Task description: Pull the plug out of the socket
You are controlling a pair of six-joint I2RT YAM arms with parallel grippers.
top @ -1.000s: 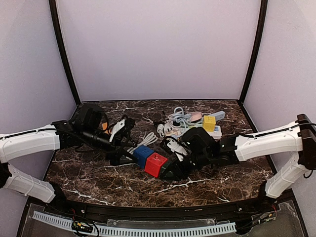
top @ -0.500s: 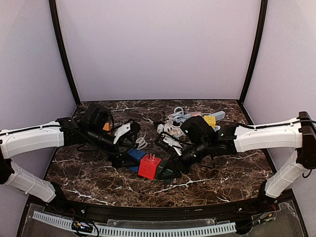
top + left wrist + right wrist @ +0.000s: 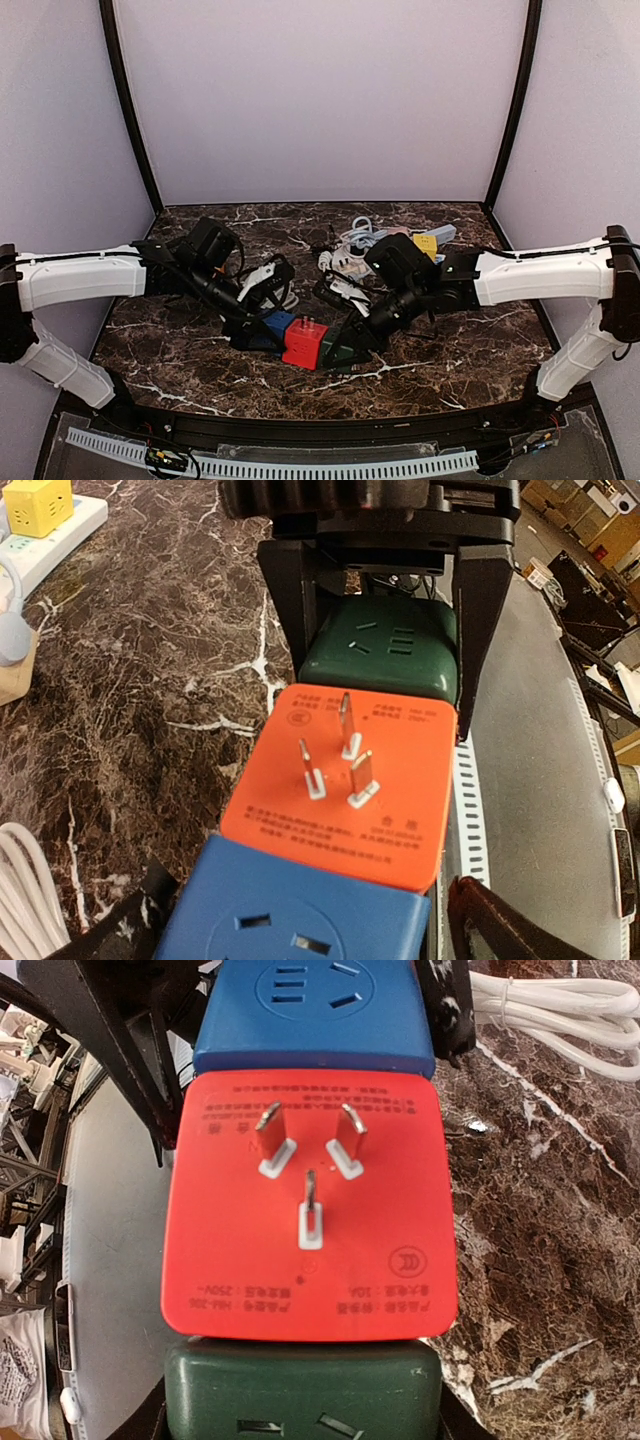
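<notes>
**Top external.** We list three adapter cubes in a row held above the marble table (image 3: 180, 372), front of centre: blue cube (image 3: 268, 328), red cube (image 3: 304, 343) and green cube (image 3: 347, 350), set face to face. The left gripper (image 3: 258, 322) is at the blue end and the right gripper (image 3: 352, 342) at the green end. A heap of power strips and cables (image 3: 385, 250) lies behind them, apart.

**Left wrist.** We note the left gripper's jaws spread wide and straddling the blue cube (image 3: 300, 920). A sliver of gap shows on one side, so we judge that no grip is made yet. Beyond it, the right gripper's fingers (image 3: 480, 610) clamp both flat sides of the green cube (image 3: 385, 655) at a middling spread. The red cube's three prongs (image 3: 345, 750) point up, bare.

**Right wrist.** We record the same row with the green cube (image 3: 300, 1390) nearest, between this gripper's own fingers. A white cable (image 3: 560, 1020) lies beside the blue cube.

**Handling.** We rate the cubes as hard, rigid plastic: light and smooth-sided, so somewhat slippery. The joint is probably held tight by friction. Take hold on opposite flat faces, clear of the prongs, and pull straight along the row, since twisting may bend hidden pins. We cannot tell which seam is the mated one.
</notes>
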